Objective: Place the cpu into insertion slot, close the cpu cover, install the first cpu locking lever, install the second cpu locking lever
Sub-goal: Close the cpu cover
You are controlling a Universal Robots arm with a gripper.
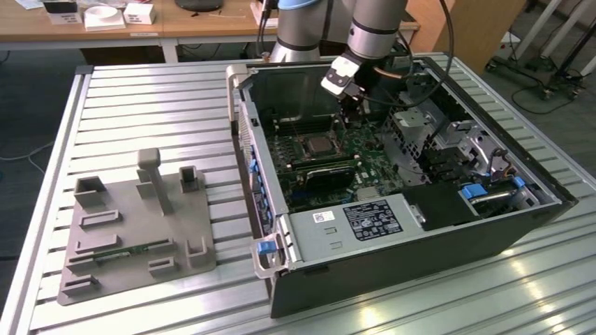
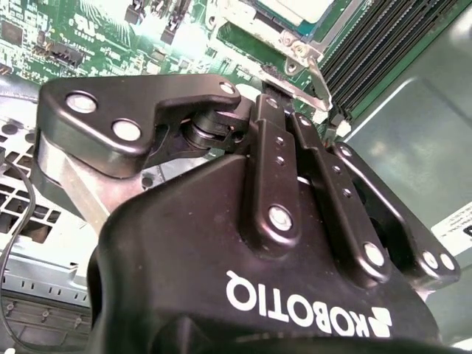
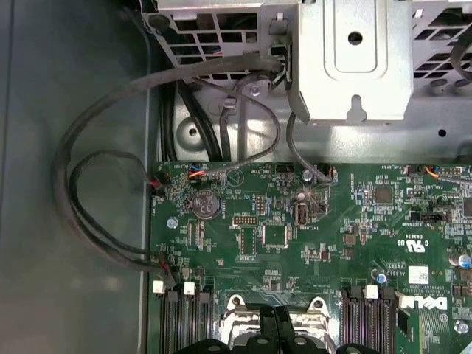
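Observation:
The cpu point(image 1: 322, 144), a small silver-grey square, lies in the socket on the green motherboard point(image 1: 359, 150) inside the open computer case point(image 1: 410, 251). The cpu cover point(image 2: 254, 28), a silvery frame, lies flat around the cpu point(image 2: 295, 7). A thin metal locking lever point(image 2: 318, 74) runs along the socket's edge just in front of my fingertips. My gripper point(image 1: 352, 115) hangs low over the board, right beside the socket on the exterior view's right. In both wrist views the two black fingers point(image 2: 269, 169) stand together; my gripper point(image 3: 273, 328) is shut at the socket's edge with nothing visible between the tips.
A grey box with a white label point(image 1: 359, 222) fills the case's near end. A metal drive cage point(image 1: 419, 125) and black cables point(image 3: 110, 184) crowd the board's side. A grey fixture plate point(image 1: 139, 230) stands on the slatted table at the exterior view's left.

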